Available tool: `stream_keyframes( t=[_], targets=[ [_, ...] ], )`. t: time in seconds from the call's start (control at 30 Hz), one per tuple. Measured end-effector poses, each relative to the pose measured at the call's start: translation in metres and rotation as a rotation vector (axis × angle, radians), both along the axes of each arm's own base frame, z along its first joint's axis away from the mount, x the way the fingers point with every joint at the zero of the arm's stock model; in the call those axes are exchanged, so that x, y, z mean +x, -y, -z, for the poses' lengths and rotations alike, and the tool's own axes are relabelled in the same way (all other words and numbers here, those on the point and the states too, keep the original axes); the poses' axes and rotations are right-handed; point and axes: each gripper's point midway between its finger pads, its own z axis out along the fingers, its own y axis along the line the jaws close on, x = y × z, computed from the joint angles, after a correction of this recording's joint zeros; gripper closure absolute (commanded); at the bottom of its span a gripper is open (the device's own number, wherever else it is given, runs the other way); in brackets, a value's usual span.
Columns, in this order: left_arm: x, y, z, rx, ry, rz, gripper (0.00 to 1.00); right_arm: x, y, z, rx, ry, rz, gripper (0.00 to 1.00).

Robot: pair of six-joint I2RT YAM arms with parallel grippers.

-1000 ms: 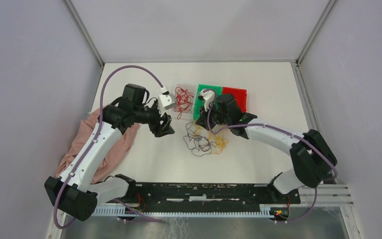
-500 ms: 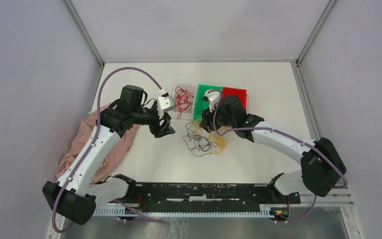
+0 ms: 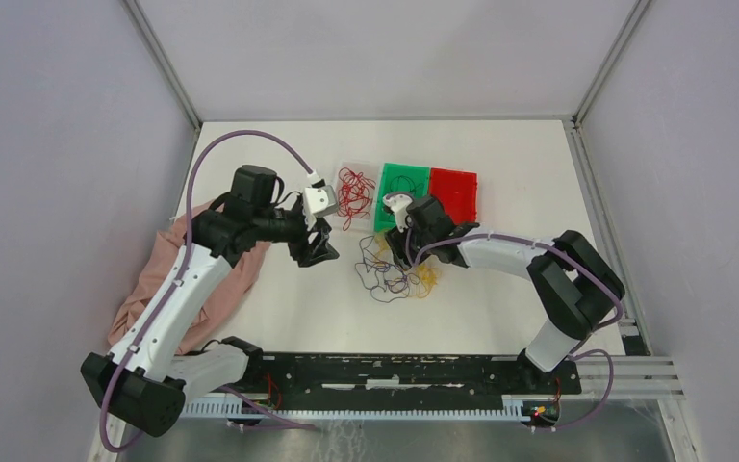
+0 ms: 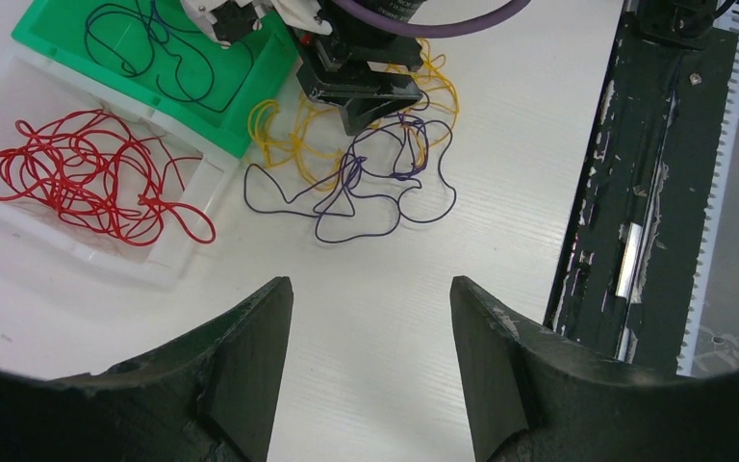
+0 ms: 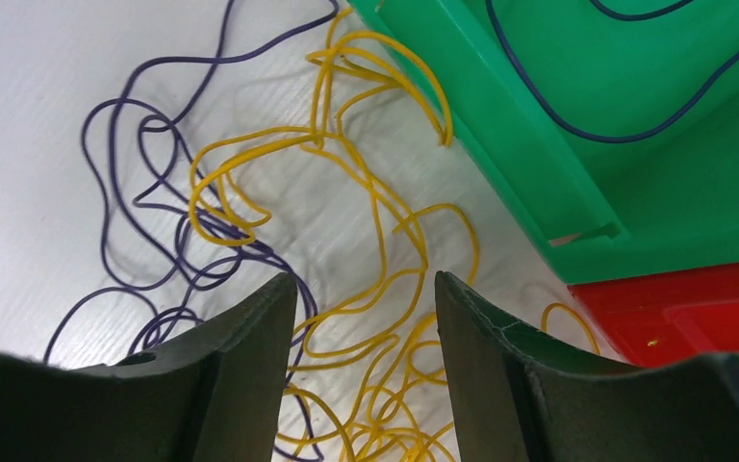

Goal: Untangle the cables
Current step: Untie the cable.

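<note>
- White worktop (image 3: 500, 289), walled on three sides by plain panels, carries the cables (image 3: 394, 274) as a loose heap in its middle, just near of three trays.
- Change: a second ago the right claw (image 5: 361, 289) was clenched and up over the green tray (image 3: 385, 217). Now it is released, fingers apart with nothing between them, and low over the heap.
- One blue cable (image 4: 192, 72) lies alone in the green tray, so my reading is that a strand has just been sorted and the arm has come back for another.
- The left claw (image 4: 370, 289) is unchanged: released, grasping nothing, hovering left of the heap.
- The red cables (image 3: 354, 192) sit bundled in the clear tray (image 4: 168, 269); the red tray (image 3: 454, 192) looks bare.
- Left to sort: yellow cables (image 5: 382, 221) and purple cables (image 4: 385, 164), looped through each other on the worktop.
- Direction: the heap has no true heading, since every strand curls back on itself. From above it spreads a little wider left to right than near to far.
- Yellow sits toward the right and the trays, purple toward the left and near side.
- Under the right claw the yellow loops run roughly in line with the gap between the fingers, so it probably goes for yellow next.
</note>
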Motion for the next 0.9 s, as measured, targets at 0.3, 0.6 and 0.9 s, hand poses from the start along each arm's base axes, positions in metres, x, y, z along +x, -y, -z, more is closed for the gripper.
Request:
stream_keyframes(
  t=[0.3, 0.6, 0.9],
  targets=[
    [-0.002, 0.000, -0.003, -0.005, 0.010, 0.001, 0.32, 0.013, -0.003, 0.008, 0.009, 0.017, 0.029, 0.77],
    [-0.006, -0.001, -0.004, -0.005, 0.012, 0.013, 0.31, 0.001, -0.018, -0.044, 0.186, 0.085, -0.032, 0.98],
    [-0.008, 0.004, -0.008, -0.026, 0.034, 0.047, 0.18, -0.033, -0.036, -0.162, 0.501, 0.222, -0.174, 0.99]
  ],
)
